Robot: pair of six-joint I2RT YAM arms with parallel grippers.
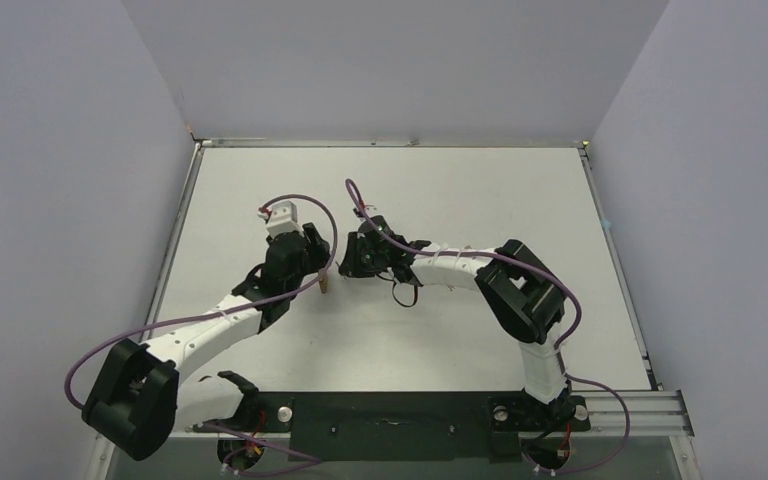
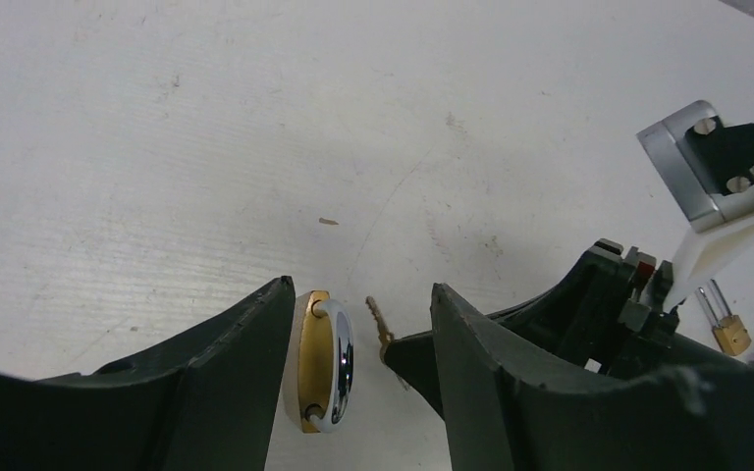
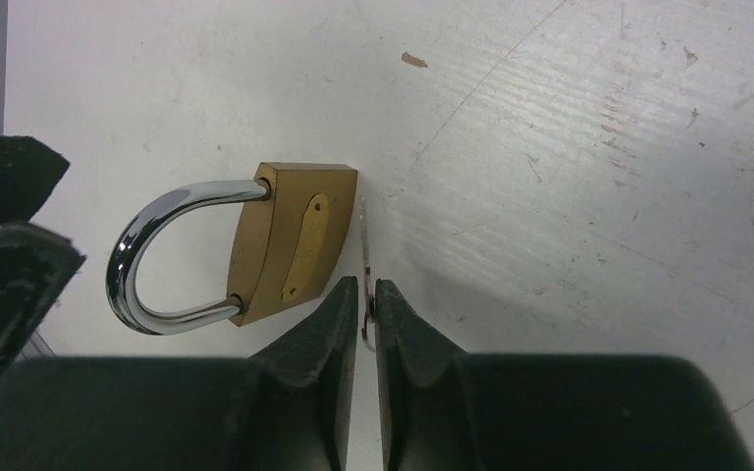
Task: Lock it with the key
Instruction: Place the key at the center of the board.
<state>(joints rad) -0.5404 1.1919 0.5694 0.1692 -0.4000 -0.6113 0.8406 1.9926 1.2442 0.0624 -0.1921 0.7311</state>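
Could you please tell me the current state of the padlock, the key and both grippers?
padlock: shackle seated in the body at both ends; cannot tell whether it is locked.
key: out of the padlock, beside its base, held.
right gripper: shut on the key.
left gripper: open, clear of the padlock.

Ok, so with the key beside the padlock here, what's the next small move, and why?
Probably back the left gripper away from the brass padlock. Its jaws stand open and clear of it, so nothing braces the lock. The right gripper pinches the key, whose blade lies alongside the padlock's base, not in it; pushing now would likely just shove it away.
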